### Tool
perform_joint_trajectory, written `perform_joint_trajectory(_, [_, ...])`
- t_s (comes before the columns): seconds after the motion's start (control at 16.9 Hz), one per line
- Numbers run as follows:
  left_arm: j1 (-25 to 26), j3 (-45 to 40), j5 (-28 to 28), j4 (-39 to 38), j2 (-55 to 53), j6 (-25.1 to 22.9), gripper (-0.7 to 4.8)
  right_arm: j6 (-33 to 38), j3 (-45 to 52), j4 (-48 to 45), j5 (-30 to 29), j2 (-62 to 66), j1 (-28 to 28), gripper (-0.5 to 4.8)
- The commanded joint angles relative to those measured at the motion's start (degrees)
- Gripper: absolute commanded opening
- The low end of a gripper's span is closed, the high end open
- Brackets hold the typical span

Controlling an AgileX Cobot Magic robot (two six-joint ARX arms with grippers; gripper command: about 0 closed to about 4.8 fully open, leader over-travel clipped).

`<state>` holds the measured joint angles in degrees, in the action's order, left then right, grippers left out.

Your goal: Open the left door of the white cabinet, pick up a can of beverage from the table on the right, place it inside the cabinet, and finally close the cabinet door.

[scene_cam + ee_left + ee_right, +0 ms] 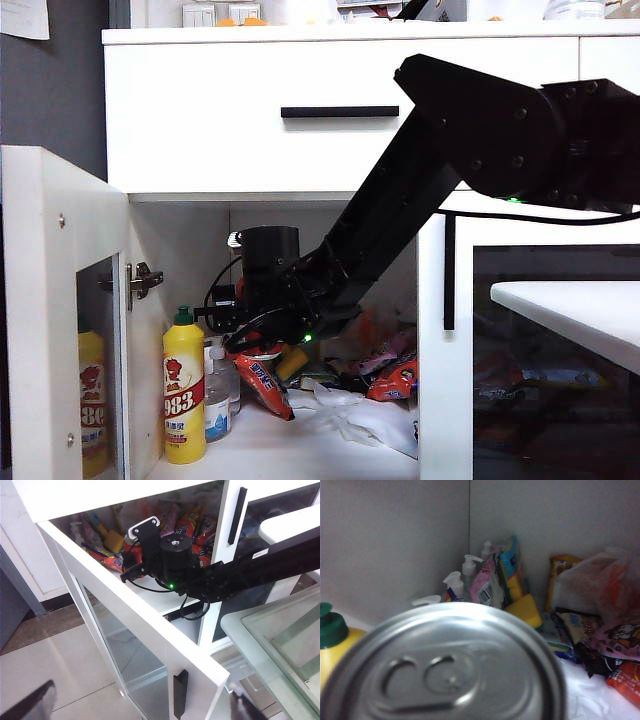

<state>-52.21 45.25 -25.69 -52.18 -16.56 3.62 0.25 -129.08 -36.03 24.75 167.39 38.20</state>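
Note:
The white cabinet (250, 110) has its left door (40, 300) swung wide open; the door's black bar handle (180, 692) shows in the left wrist view. My right arm reaches deep into the open compartment. There my right gripper (262, 348) is shut on the red can of beverage (265, 387), which hangs tilted just above the cabinet floor. The can's silver top (450, 670) fills the lower part of the right wrist view and hides the fingers. My left gripper (137, 712) stands open outside the cabinet, near the door's handle edge, holding nothing.
A yellow bottle with a green cap (184, 395) stands at the compartment's left, beside a clear pump bottle (217, 395). Snack packets (390, 375) and a white bag crowd the floor behind and to the right. The shut right door (540, 350) and the white table corner (580, 305) lie right.

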Motion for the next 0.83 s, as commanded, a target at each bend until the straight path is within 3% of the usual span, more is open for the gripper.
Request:
perform_joint_trajectory(0.06, [0.09,0.11,-0.15,0.35,-0.02,-0.17,4.79,1.46,-0.81,-3.23,0.22,-1.03,0.13,1.27])
perform_joint_trajectory(0.83, [0.09,0.11,-0.17,-0.09,-0.02,0.02,4.79,1.44,-0.85,-2.97,0.17,-1.03,-1.07,1.27])
